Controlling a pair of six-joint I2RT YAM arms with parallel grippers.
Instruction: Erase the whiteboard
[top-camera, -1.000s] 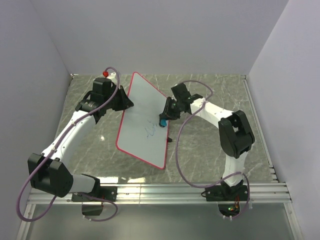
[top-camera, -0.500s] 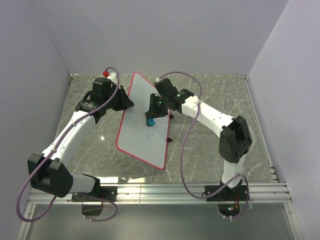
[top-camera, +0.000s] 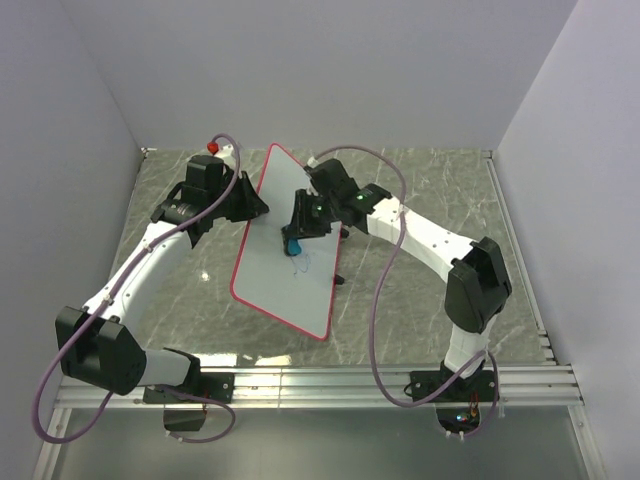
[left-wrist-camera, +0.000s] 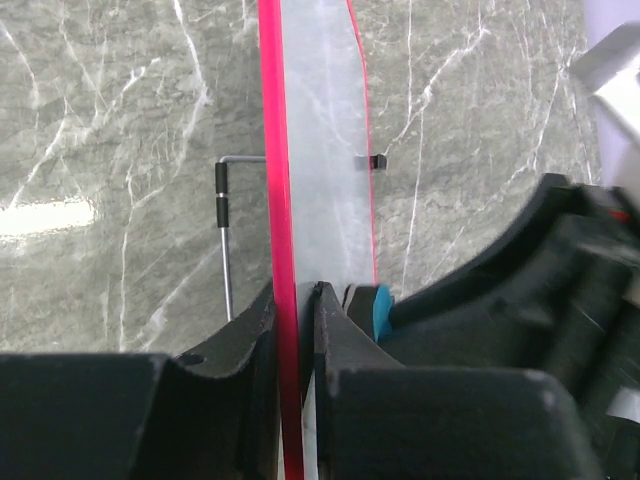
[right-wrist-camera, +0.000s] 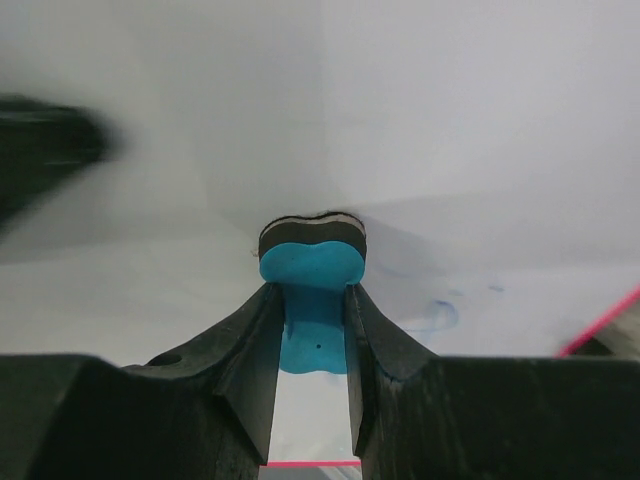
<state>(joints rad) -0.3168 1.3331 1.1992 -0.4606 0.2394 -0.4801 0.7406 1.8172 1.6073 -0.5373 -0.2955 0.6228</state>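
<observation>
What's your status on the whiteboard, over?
Left gripper shut on whiteboard rim. Right gripper holds blue eraser against it. Blue scribble only partly wiped.

The left gripper (left-wrist-camera: 297, 295) is clamping its fingers (left-wrist-camera: 250, 330) on the left rim of the whiteboard (top-camera: 285, 275); the right gripper (right-wrist-camera: 310, 300) is pinching a blue eraser (right-wrist-camera: 312, 265) against the board's face.

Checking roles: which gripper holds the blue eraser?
The right gripper, shut on the blue eraser against the whiteboard; the left gripper clamps the whiteboard's red edge instead.
</observation>
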